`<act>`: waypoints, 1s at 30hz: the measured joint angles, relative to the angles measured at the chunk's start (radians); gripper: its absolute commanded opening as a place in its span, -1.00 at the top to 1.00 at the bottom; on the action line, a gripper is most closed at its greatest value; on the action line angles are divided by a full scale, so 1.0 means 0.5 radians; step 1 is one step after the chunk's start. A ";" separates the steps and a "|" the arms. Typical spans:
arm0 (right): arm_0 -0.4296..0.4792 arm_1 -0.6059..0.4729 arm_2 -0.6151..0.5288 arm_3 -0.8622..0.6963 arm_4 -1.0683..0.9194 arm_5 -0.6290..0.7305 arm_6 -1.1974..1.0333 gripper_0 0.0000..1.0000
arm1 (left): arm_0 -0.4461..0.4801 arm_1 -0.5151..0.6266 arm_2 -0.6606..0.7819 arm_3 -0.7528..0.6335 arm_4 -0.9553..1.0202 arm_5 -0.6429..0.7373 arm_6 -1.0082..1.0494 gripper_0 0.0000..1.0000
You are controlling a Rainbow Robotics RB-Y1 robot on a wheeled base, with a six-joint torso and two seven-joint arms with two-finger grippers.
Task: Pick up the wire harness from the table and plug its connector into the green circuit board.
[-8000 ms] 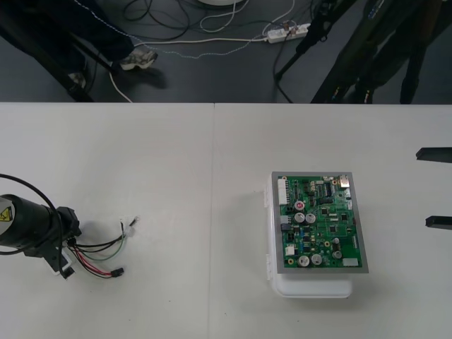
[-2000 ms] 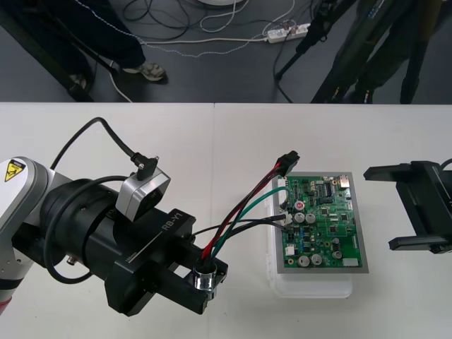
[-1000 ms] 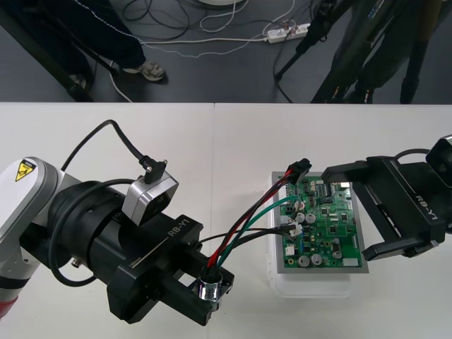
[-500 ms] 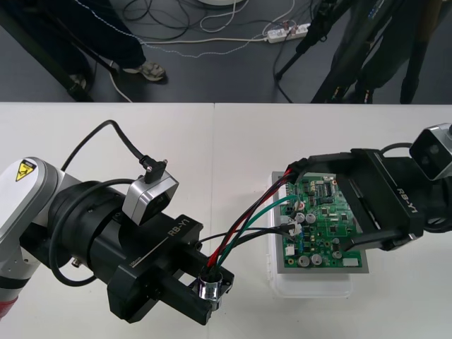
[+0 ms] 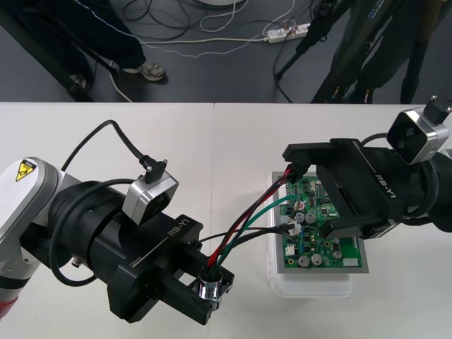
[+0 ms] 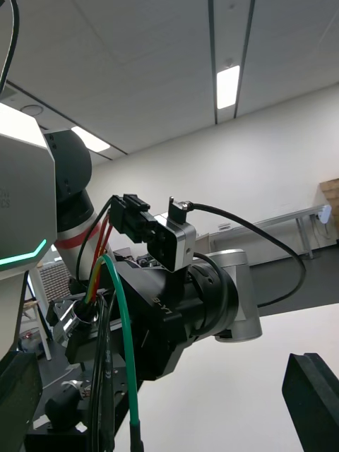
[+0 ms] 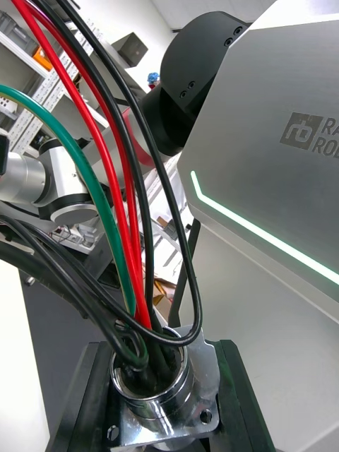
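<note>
Left tool [image 5: 206, 294]: yours pinches the round metal socket [image 7: 157, 395].
Black plug [image 5: 294, 170]: up-right along the wires [image 5: 247, 219], just beside your spread right tool [image 5: 305, 189] (the nearer arm).

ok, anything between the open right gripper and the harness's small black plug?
Nothing visible. The small black plug stands up on its red and black wires ahead of the open right gripper, near its far finger, above the green circuit board's far left corner. The left gripper is shut on the round metal socket.
</note>
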State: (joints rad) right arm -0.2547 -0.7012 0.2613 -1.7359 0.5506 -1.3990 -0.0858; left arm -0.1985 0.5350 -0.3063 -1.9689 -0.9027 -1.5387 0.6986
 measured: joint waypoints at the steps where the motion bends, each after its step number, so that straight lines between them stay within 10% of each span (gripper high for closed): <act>1: -0.006 0.001 0.002 -0.009 -0.002 0.001 -0.036 -1.00 | 0.000 0.000 0.000 0.000 0.000 0.000 0.000 1.00; 30: -0.079 0.021 0.129 -0.192 -0.189 0.114 -0.280 -1.00 | 0.000 0.000 0.000 0.002 0.004 0.000 0.000 1.00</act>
State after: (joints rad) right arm -0.2940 -0.6905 0.3257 -1.8317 0.4559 -1.3418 -0.2256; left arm -0.1985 0.5349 -0.3063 -1.9679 -0.9006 -1.5387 0.6987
